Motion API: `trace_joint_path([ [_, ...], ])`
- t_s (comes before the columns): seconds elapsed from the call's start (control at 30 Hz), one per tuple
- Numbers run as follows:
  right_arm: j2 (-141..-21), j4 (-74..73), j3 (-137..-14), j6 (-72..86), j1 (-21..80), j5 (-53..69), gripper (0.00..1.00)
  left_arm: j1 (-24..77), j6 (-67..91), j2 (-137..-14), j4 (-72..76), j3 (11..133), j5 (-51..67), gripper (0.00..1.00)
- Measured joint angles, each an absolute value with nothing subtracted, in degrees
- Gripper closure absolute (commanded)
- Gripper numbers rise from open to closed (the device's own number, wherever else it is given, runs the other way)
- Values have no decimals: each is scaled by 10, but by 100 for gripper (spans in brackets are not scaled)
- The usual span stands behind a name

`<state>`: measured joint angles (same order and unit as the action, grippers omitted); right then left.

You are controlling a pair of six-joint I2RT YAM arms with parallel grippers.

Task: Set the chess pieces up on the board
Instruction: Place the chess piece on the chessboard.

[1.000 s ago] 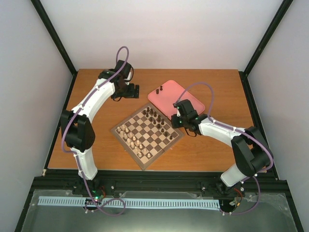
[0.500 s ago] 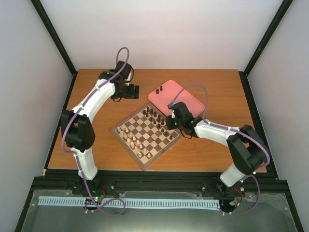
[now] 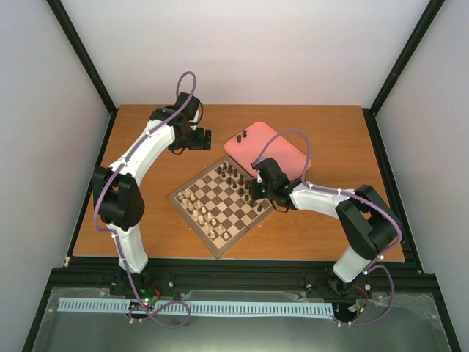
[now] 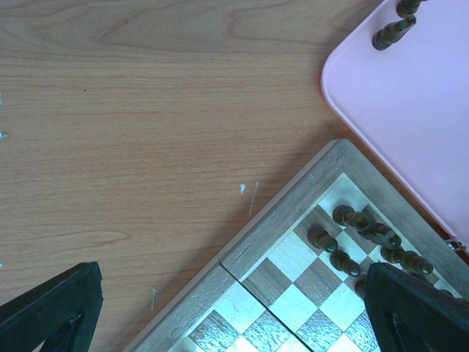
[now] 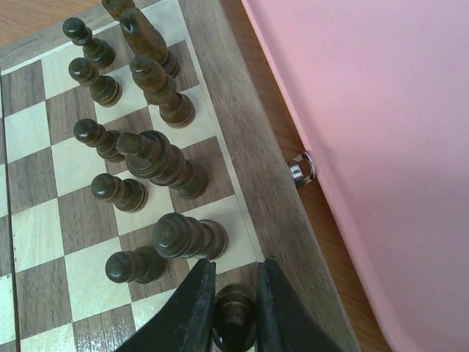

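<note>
The checkered wooden board (image 3: 225,203) lies turned like a diamond mid-table. Dark brown chess pieces (image 3: 236,178) stand along its upper right side, pale ones along its lower left side. My right gripper (image 5: 234,308) is shut on a dark piece (image 5: 234,317) and holds it over a dark square in the board's edge row, beside several standing dark pieces (image 5: 156,160). Two dark pieces (image 3: 242,136) stand on the pink tray (image 3: 282,155). My left gripper (image 3: 196,137) hangs open and empty over bare table beyond the board's far corner (image 4: 322,158).
The pink tray (image 5: 381,147) lies close along the board's right border, with a small metal clasp (image 5: 300,169) between them. In the left wrist view two dark pieces (image 4: 392,29) stand at the tray's far end. Pale pieces (image 3: 201,213) fill the board's lower left rows.
My right gripper has moved left from the tray's edge to over the board's right edge row, carrying the dark piece. The left arm has not moved.
</note>
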<state>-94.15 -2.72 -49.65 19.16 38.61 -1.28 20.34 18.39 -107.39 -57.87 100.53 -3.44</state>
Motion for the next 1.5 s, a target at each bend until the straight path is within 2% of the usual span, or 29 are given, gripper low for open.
trace_joint_path([
  [0.63, -959, -23, -498, 195, 388, -16, 92, 203, 184, -1074, -575, 995, -34, 0],
  [0.77, -963, -25, -503, 195, 388, -21, 84, 203, 184, -1075, -574, 995, -34, 0],
  [0.93, -964, -32, -507, 191, 388, -24, 80, 203, 184, -1075, -574, 995, -32, 0],
  [1.5, -961, -69, -510, 176, 392, -8, 80, 203, 184, -1079, -574, 995, -32, 0],
])
